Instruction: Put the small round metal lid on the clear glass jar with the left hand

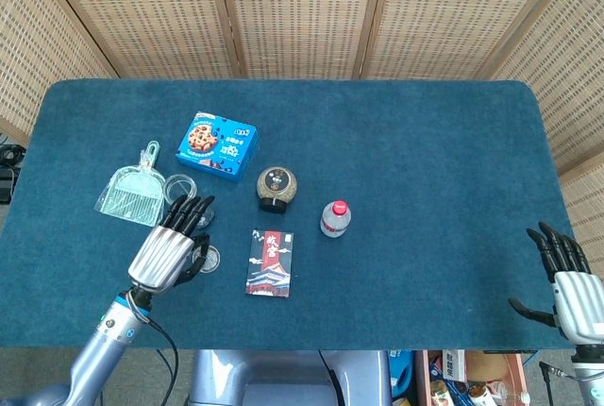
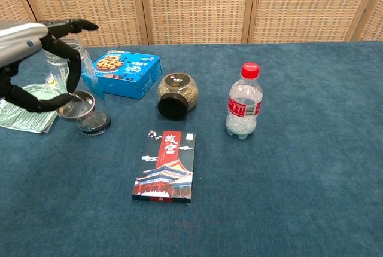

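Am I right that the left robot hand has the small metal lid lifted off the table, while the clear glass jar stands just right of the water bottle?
Not quite. The left robot hand does hold the small metal lid off the table, but the chest view shows the clear glass jar far left of the water bottle, beside the blue cookie box.

Jar [image 2: 72,83] left of cookie box [image 2: 123,74], card box [image 2: 166,165] in front, bottle [image 2: 244,100] right
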### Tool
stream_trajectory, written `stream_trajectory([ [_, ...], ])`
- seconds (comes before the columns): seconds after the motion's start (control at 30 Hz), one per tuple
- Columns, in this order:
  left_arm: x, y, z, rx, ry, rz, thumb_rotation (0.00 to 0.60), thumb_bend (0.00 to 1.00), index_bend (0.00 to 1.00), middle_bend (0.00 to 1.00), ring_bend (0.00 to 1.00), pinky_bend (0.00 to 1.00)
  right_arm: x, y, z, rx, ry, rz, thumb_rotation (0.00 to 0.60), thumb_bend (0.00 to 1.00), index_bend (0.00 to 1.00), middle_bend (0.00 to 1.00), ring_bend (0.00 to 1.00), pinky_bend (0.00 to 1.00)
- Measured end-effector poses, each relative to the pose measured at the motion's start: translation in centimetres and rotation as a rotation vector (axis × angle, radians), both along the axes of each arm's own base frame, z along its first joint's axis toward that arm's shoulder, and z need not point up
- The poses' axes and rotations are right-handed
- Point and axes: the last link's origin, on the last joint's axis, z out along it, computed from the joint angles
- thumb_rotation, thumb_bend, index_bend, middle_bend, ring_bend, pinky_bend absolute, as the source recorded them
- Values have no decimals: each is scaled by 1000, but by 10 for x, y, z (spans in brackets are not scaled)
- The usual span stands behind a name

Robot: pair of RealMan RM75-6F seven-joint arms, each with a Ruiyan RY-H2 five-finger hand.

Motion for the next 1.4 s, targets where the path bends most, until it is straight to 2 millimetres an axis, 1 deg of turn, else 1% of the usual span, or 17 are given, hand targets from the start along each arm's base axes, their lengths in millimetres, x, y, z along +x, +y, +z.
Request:
stream_trajectory([
  [0.17,9,10,23,44,-20,-2,600,413,621,0,0,0,0,0,0,1,2,-1,600,49,37,0,0,0],
  [0.43,17,33,58,104,-3,25,600,414,622,0,0,0,0,-1,-2,5,6,-5,600,49,37,0,0,0],
  [0.63,24,48,76,115,3,57,600,414,622,0,0,0,0,-1,-3,9,9,-6,600,49,37,0,0,0],
  [0.83,25,62,85,114,24,105,600,413,623,0,0,0,0,-2,-4,13,11,-10,600,49,37,0,0,0],
  [1.03,23,75,89,116,49,144,600,414,624,0,0,0,-1,-3,-5,18,14,-14,600,49,37,0,0,0],
  [1.23,17,88,90,122,68,179,600,413,624,0,0,0,-1,-4,-6,23,17,-18,600,49,37,0,0,0],
  [1.4,15,96,86,116,59,194,600,413,624,0,0,0,-2,-5,-7,25,17,-23,600,49,37,0,0,0],
])
